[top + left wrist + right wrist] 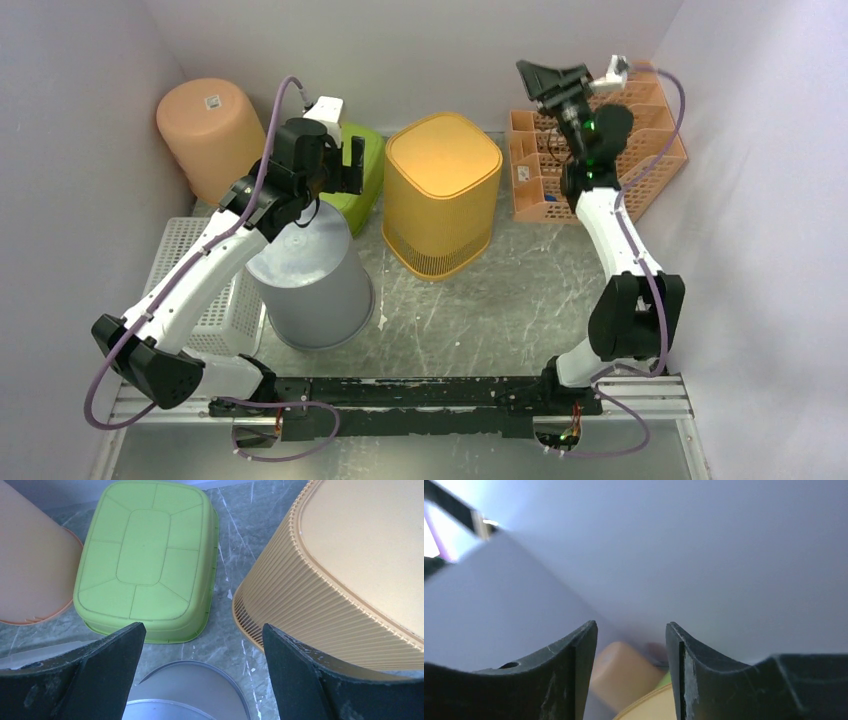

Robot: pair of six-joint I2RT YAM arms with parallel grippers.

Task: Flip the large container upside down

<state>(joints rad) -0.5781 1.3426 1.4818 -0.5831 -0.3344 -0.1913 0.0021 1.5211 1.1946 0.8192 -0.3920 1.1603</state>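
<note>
The left gripper is being held wide open and empty; the grey bucket just beneath risks being clipped and toppled.

Containers recorded, by kind: one peach bin, one green tub, one yellow basket, one grey bucket, one white crate, one orange rack (six altogether).
</note>
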